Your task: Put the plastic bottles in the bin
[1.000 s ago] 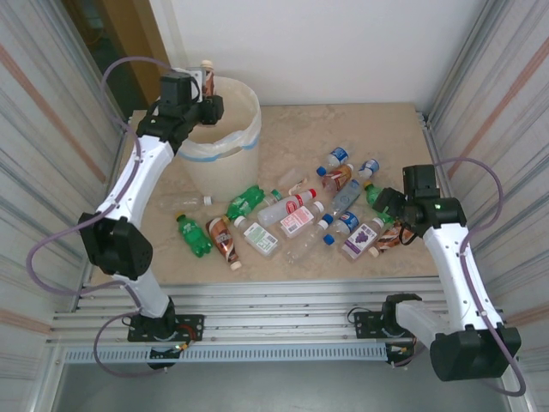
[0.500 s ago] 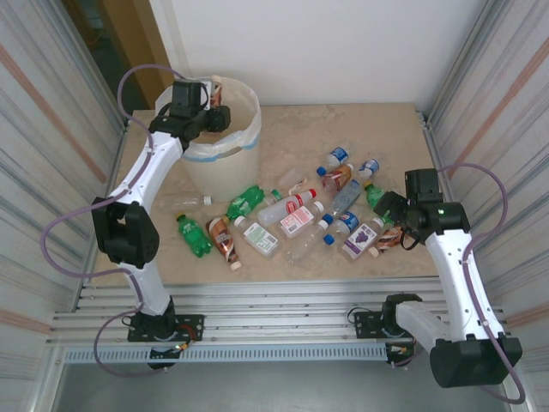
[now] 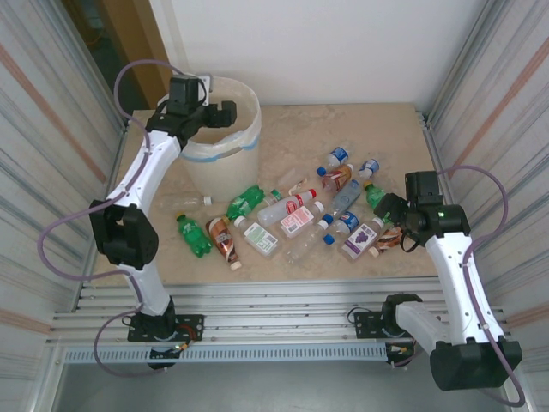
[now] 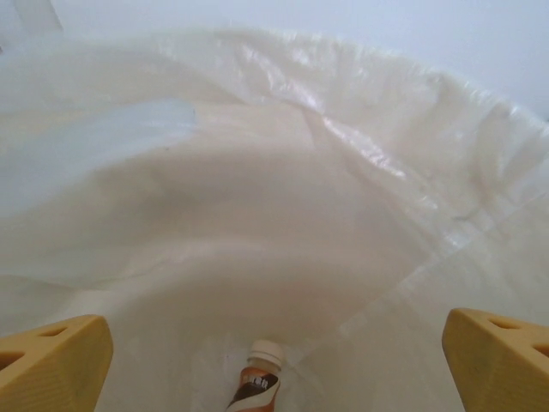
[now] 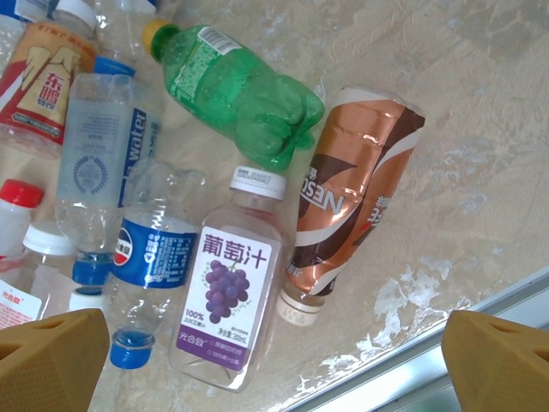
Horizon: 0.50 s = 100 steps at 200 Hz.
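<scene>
The cream-white bin [image 3: 247,142] stands at the far left, and its whitish bag [image 4: 257,172] shows in the left wrist view. My left gripper [image 3: 225,112] [image 4: 274,365] hangs open over the bin's mouth. A brown bottle with a white cap [image 4: 256,388] lies at the bottom of the bag. Several plastic bottles lie scattered mid-table, among them two green ones [image 3: 244,202] [image 3: 194,235]. My right gripper [image 3: 388,209] [image 5: 274,365] hovers open above a grape-juice bottle [image 5: 230,292], a brown Nescafe bottle [image 5: 352,206], a green bottle [image 5: 240,90] and a blue-labelled bottle [image 5: 150,249].
Corrugated metal walls [image 3: 51,172] close in both sides of the marble-look table [image 3: 343,129]. A slotted aluminium rail [image 3: 274,300] runs along the near edge, and it shows at the lower right of the right wrist view as a metal strip [image 5: 446,343].
My left gripper sank slightly over the bin and opened. The brown bottle it held now lies inside the bin. The right arm has barely moved.
</scene>
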Motion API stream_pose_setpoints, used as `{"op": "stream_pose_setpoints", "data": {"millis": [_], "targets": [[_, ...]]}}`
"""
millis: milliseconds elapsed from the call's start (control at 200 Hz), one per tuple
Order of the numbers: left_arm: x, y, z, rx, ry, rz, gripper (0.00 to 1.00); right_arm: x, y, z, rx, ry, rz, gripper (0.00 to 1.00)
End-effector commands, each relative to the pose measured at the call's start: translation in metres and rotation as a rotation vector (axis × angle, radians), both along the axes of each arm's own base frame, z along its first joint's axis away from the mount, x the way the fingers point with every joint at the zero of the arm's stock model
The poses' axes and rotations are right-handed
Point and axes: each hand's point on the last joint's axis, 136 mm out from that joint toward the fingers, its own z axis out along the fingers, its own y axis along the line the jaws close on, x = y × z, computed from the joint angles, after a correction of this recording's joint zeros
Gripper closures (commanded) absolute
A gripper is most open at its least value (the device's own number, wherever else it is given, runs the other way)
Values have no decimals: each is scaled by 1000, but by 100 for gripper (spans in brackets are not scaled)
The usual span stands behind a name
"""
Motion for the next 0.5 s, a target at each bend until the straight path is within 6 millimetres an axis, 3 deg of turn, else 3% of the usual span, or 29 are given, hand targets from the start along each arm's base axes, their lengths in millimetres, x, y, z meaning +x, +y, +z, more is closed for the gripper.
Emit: {"op": "stream_pose_setpoints", "data": {"millis": [0,255,496], "targets": [[-16,5,61,-30,-113,-13,1,-5,-3,-3,-9,8,-5,2],[-43,9,103,-85,-179,-10,1,-7,-5,-6,-32,19,9,2],[-82,6,134,-186,-220,-49,1,-15,-8,-8,-35,22,-3,2]]}}
